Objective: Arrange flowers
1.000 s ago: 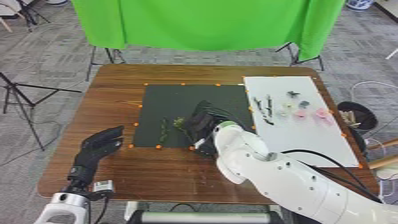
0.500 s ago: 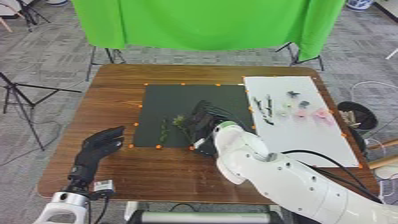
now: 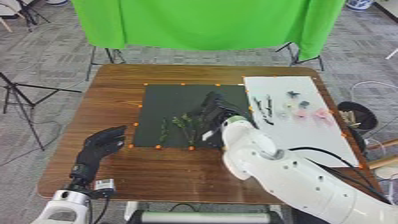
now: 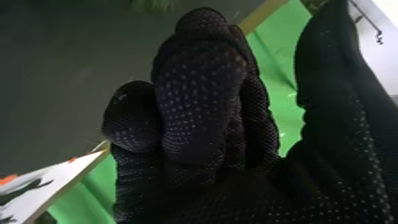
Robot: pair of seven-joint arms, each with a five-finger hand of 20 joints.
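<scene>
"Brown wooden table, green cloth hung behind it. Confirm where the task parts lie."

"Two leafy green sprigs, the left sprig and the right sprig, lie side by side on the dark mat. On the white board: dark thin stems, pink blossoms and small dark grey blossoms."

"State of the hands?"

"Right hand: over the mat, beside the right sprig. Fingers bunched and curled, thumb a little apart, nothing in the gap. Contact with the sprig cannot be confirmed. Left hand: loosely spread near the table's left side, holding nothing."

"Which step is in hand?"

"Probably placement of greenery; blossoms remain to be added."

"Next move?"

"Lift clear without dragging the leaves, traverse to the board, then pinch one stem or blossom lightly. Caution: petals may crush, and a low pass could shift the sprigs"
</scene>
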